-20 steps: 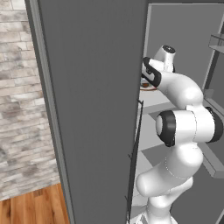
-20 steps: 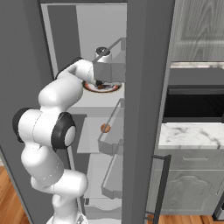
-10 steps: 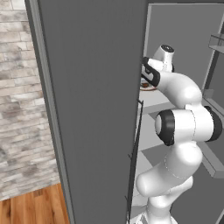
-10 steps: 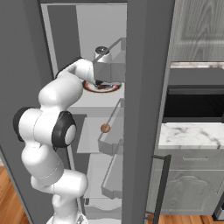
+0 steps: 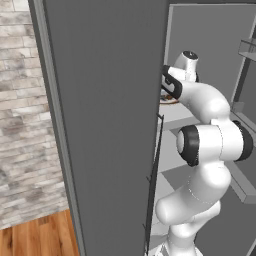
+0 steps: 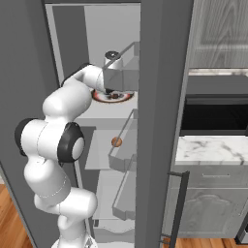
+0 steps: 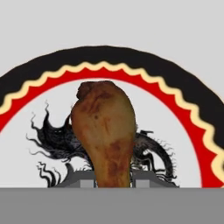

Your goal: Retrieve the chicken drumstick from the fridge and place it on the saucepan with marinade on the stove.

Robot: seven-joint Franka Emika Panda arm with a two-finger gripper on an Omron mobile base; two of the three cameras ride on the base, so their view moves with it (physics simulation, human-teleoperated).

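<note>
Fridge (image 5: 105,125) door standing open, arm reaching in at upper shelf. Gripper (image 7: 113,183) closing down from wide to narrow in last moment, fingers now pinching thin end of chicken drumstick (image 7: 104,131). Judging grasp just made, lift-out coming next. Drumstick still lying on decorated plate (image 7: 183,109) on upper shelf, thick end pointing away from hand, narrow end sitting between two fingertips (image 7: 81,183). From right side, plate (image 6: 99,97) peeking beside hand, small round item (image 6: 116,142) sitting on shelf below.
</note>
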